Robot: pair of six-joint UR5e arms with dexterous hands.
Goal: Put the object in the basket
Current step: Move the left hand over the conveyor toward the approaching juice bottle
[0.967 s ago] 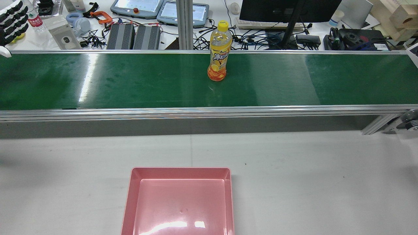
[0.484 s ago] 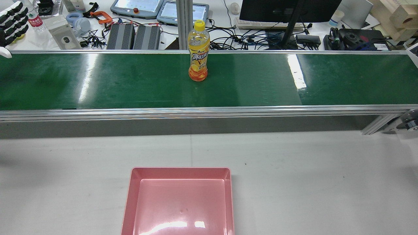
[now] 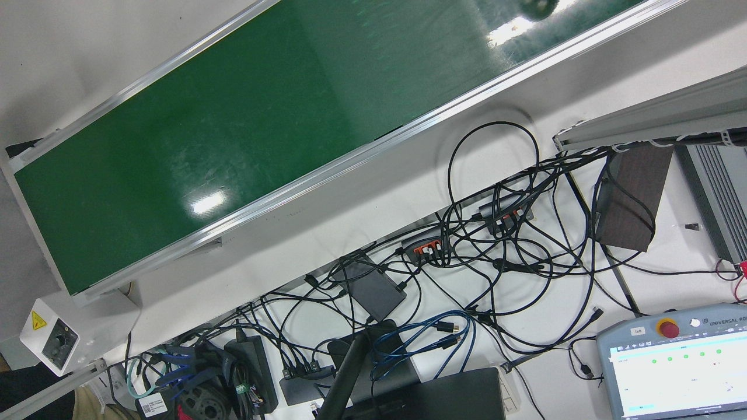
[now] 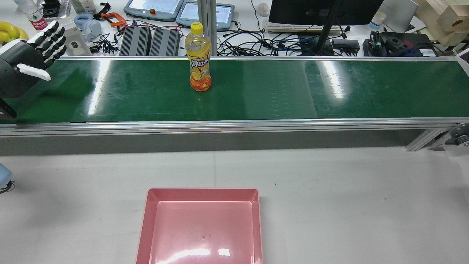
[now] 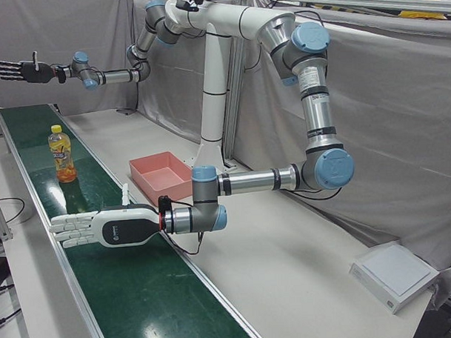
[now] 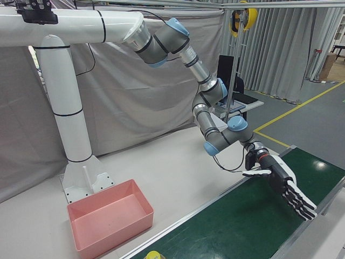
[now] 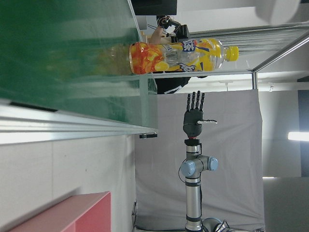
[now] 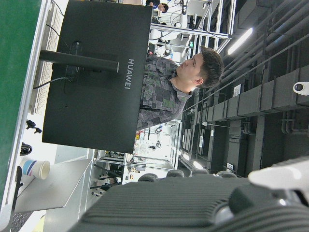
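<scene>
Sitting nearest the robot in the rear view, the pink basket [image 4: 200, 227] rests on the grey table with nothing inside it, on the near side of the green conveyor belt [image 4: 256, 91]. Beyond the basket, the orange drink bottle [image 4: 198, 57] stands upright on the belt toward its far rail, its yellow cap on top, touched by neither hand.

To the left along the belt from the bottle, the left hand [image 4: 25, 62] hovers above the belt's surface, fingers [image 4: 51, 40] stretched out flat and spread wide, thumb splayed to the side; it holds nothing and touches nothing. It is well apart from the bottle.

In the left-front view, the right hand [image 5: 18, 70] is raised high in the air past the bottle, above the far end of the belt, palm flat and fingers fully extended, empty too. Behind the belt lies a cluttered desk with cables and a monitor [image 4: 322, 11].
</scene>
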